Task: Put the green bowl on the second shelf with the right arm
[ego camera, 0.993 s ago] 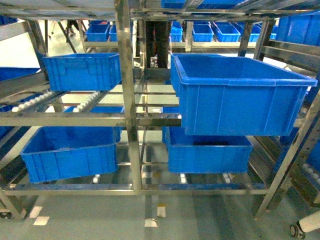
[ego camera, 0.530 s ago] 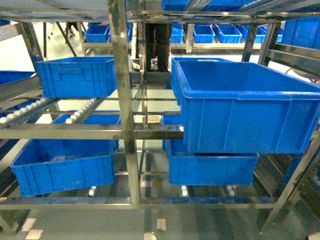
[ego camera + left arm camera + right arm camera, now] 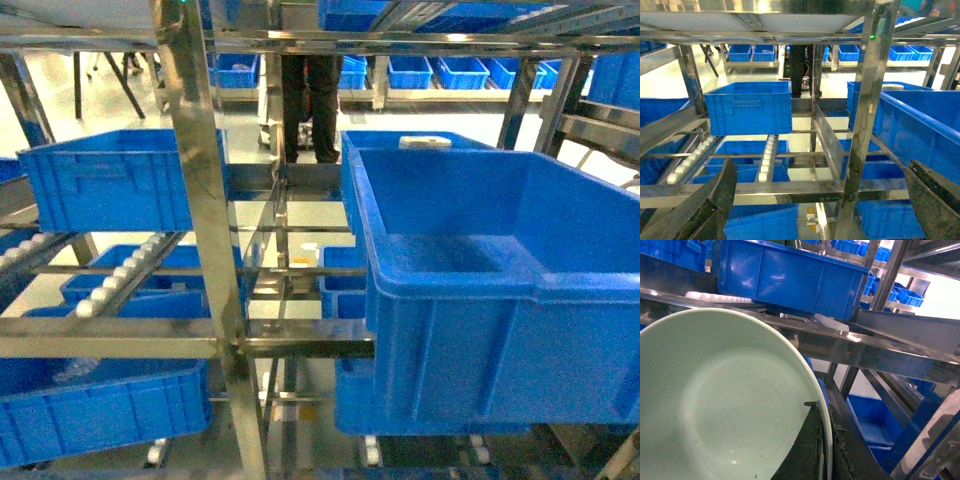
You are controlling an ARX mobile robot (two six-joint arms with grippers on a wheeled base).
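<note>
Closer to the rack since the earlier frames, the head view filled with the large blue bin. Right fingers were clamped on the green bowl rim below a steel rail; lifting could strike it. Left fingers spread, empty.

Both hands have dull black, scuffed fingers.
</note>
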